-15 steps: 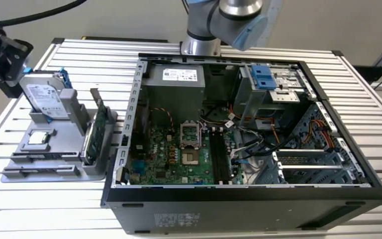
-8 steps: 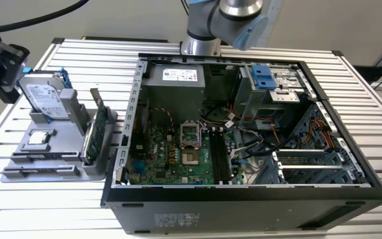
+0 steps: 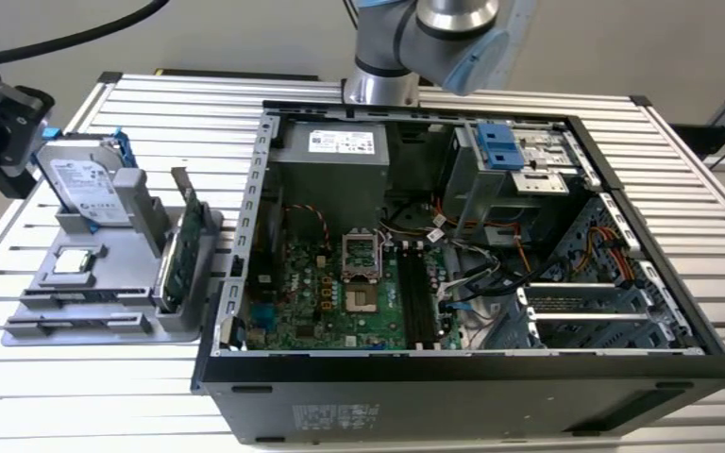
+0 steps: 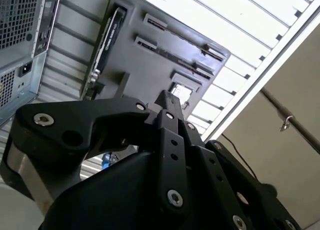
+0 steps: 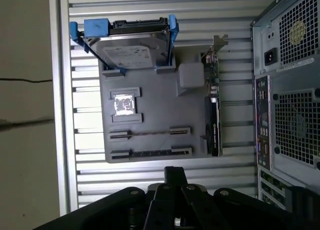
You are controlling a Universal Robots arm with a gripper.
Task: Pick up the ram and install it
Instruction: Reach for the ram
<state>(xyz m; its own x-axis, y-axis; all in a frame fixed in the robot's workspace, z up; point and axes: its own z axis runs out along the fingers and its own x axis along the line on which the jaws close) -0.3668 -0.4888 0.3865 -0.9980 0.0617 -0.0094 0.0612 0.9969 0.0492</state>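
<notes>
The ram [image 5: 150, 153] is a thin dark stick standing edge-on in a slot of the grey holder tray [image 5: 155, 115]; a second thin stick [image 5: 150, 133] stands in the slot beside it. My gripper [image 5: 175, 172] hangs above the tray with its fingertips together and nothing between them. In the exterior view the gripper [image 3: 8, 109] is at the far left, above the tray [image 3: 35, 330]. The second wrist view shows the gripper [image 4: 165, 96] pointing at the tray [image 4: 145, 64].
On the tray also stand a silver hard drive with blue rails [image 5: 132, 47], a processor chip [image 5: 124, 104] and a green expansion card [image 5: 212, 115]. The open computer case [image 3: 463, 255] lies to the exterior view's right of the tray, its motherboard [image 3: 337, 293] exposed.
</notes>
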